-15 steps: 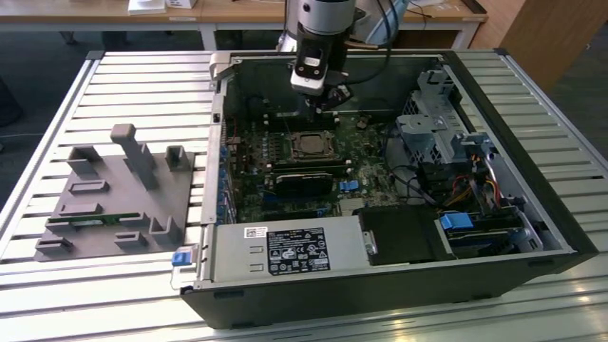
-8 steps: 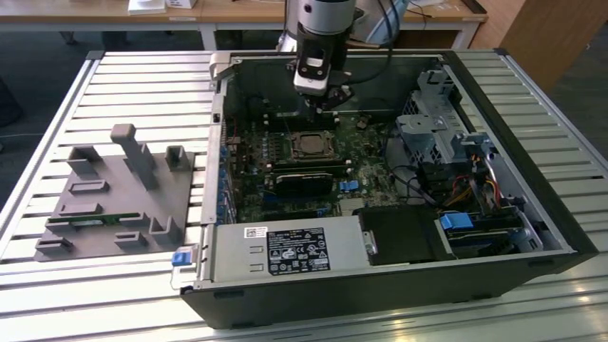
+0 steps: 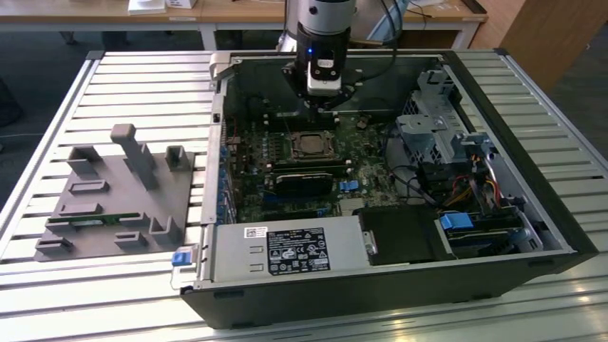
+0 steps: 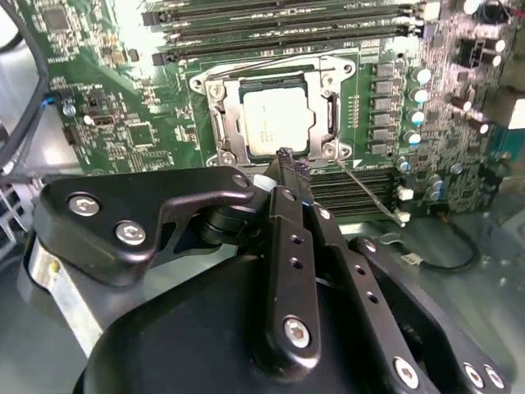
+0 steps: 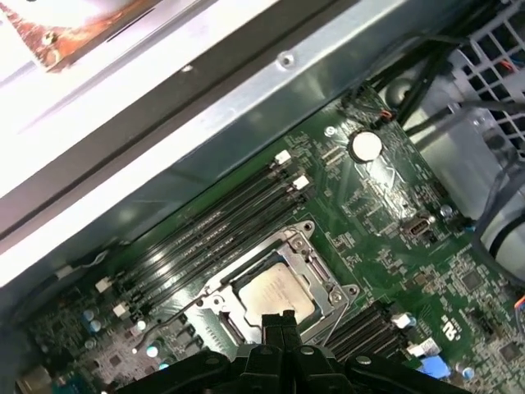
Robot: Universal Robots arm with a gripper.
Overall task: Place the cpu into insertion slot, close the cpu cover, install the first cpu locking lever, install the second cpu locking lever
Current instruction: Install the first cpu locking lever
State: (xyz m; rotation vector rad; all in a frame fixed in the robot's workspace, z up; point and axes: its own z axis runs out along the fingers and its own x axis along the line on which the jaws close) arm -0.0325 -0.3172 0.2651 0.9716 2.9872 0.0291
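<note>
The cpu [image 4: 277, 123] lies flat in the insertion slot [image 4: 215, 123] on the green board, its silver top facing up. The cpu cover [image 4: 328, 107] lies down around it as a metal frame. One thin wire lever [image 4: 262, 64] runs along the socket's edge, and another lever [image 4: 373, 193] angles away from a corner. My gripper [image 4: 289, 164] hovers just beside the socket, shut with nothing between its fingers. In the first wrist view the cpu [image 5: 275, 295] sits right past my gripper [image 5: 279, 324]. In the exterior view my gripper [image 3: 323, 105] hangs above the socket [image 3: 312, 144].
Long black memory slots [image 4: 279, 16] flank the socket. The case wall [image 5: 246, 98] runs close behind. A drive cage [image 3: 437, 128] and cables fill the exterior view's right, and a power supply [image 3: 285, 249] sits at the front. A grey fixture [image 3: 114, 192] stands outside the case.
</note>
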